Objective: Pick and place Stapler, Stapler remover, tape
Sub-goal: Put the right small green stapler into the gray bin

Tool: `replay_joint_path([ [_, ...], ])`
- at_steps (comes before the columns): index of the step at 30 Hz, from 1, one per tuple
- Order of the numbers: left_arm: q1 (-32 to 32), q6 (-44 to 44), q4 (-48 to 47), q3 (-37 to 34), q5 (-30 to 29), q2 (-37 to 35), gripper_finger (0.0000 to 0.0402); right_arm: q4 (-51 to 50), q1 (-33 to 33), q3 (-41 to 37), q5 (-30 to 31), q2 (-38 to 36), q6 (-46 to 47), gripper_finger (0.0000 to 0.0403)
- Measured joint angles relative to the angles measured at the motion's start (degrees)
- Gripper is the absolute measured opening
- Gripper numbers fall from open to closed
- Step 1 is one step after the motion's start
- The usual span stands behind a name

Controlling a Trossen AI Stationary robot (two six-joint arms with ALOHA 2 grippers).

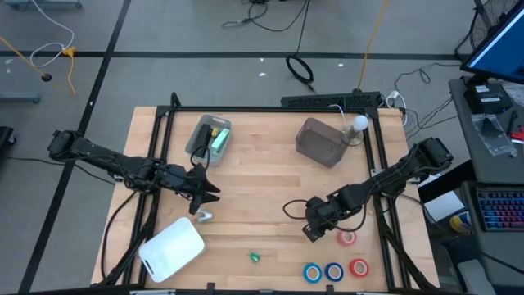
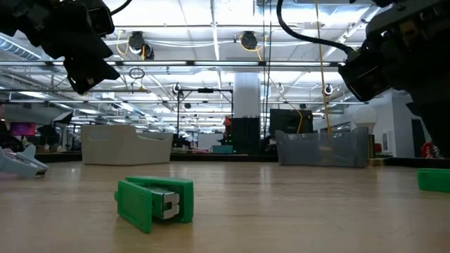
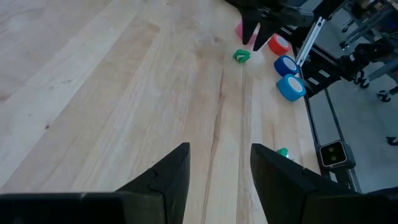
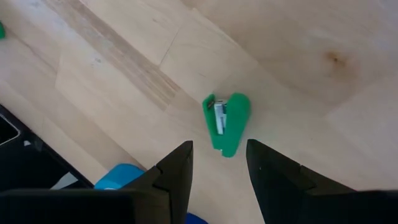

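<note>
Tape rolls are lying near the right end of the table's near edge: two blue rolls (image 1: 313, 272) (image 1: 333, 271) side by side, a red roll (image 1: 359, 267) just right of them, and a pink roll (image 1: 348, 238) a little farther in. A small green staple remover (image 1: 255, 257) is lying on the bare wood left of the blue rolls, apart from them. A pale stapler (image 1: 204, 215) is lying left of the middle, close to a white lid (image 1: 171, 248) near the left corner.

The right gripper (image 1: 312, 233) is hovering just left of the pink roll. Its fingers (image 4: 174, 171) are standing apart with nothing between them, and another green remover is showing beyond them. The left gripper (image 1: 206, 193) is hanging above the pale stapler, also parted and holding nothing.

At the far side, a grey tray (image 1: 209, 138) with something green inside is standing left of a dark bin (image 1: 320, 141).
</note>
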Motion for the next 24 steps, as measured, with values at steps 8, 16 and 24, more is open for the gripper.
replay_joint_path([
  [8, 0.0, -0.2, 0.0, 0.0, 0.0, 0.0, 0.0168, 0.0, 0.0, -0.1, 0.0, 0.0, 0.2, 0.0141],
  [16, 0.0, -0.4, 0.0, 0.0, 0.0, 0.0, 0.0168, 0.0, 0.0, -0.1, 0.0, 0.0, -0.2, 0.0141],
  [24, 0.0, -0.4, 0.0, 0.0, 0.0, 0.0, 0.0168, 1.0, 0.0, -0.1, 0.0, 0.0, -2.2, 0.0143],
])
